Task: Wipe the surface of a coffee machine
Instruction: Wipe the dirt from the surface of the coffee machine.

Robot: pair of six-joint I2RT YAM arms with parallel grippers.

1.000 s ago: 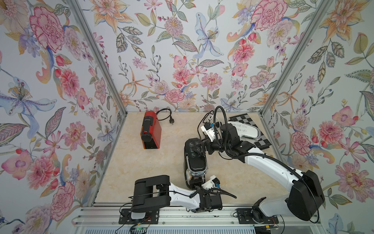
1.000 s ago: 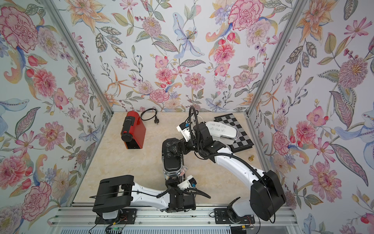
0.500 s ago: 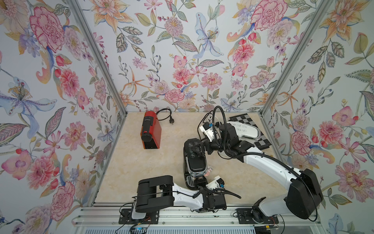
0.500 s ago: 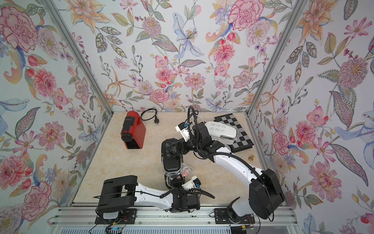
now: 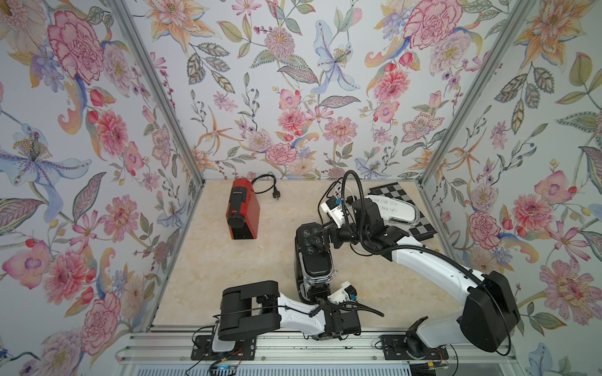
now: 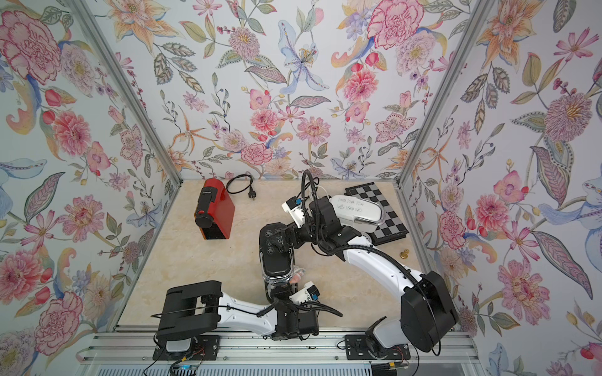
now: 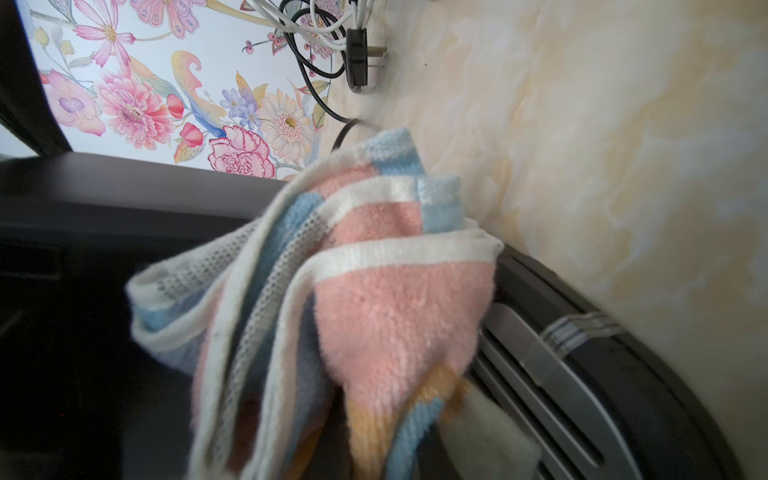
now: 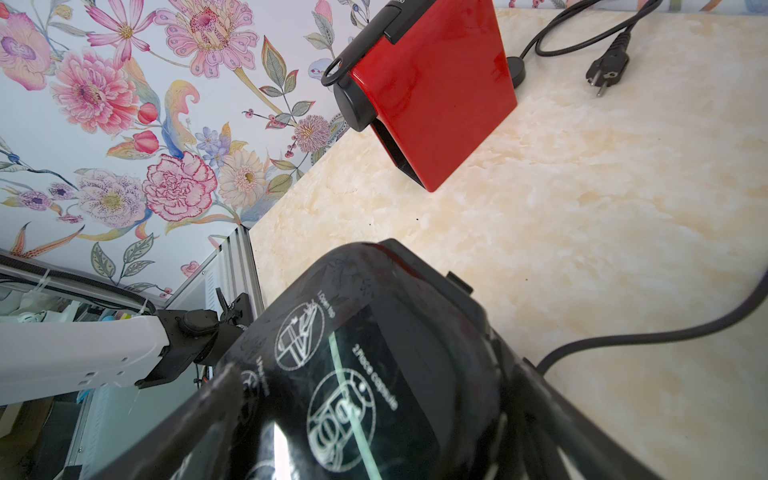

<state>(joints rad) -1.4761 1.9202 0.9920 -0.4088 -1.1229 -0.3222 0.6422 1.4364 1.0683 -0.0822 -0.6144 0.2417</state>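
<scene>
A black coffee machine (image 5: 314, 257) (image 6: 277, 257) stands mid-table. My right gripper (image 5: 321, 237) (image 8: 374, 415) reaches in from the right with its jaws spread wide over the machine's printed top (image 8: 357, 365), one finger on each side. At the machine's near end my left gripper (image 5: 318, 293) (image 6: 282, 291) is shut on a pink, blue and white striped cloth (image 7: 374, 291) (image 6: 297, 277). The cloth is bunched against the dark body (image 7: 124, 199), beside the slotted drip tray (image 7: 561, 374). It hides the left fingers in the left wrist view.
A red coffee machine (image 5: 242, 211) (image 8: 436, 91) stands at the back left, its cord and plug (image 5: 270, 185) beside it. A chequered board (image 5: 420, 224) under a white oblong thing (image 5: 394, 208) is back right. A small gold piece (image 6: 405, 253) sits near the right wall. The black machine's cord (image 8: 623, 336) trails over the table.
My left arm has shifted slightly to the right at the machine's near end, and a bit of pink cloth now shows by the machine's right side. The right arm and machine have stayed put.
</scene>
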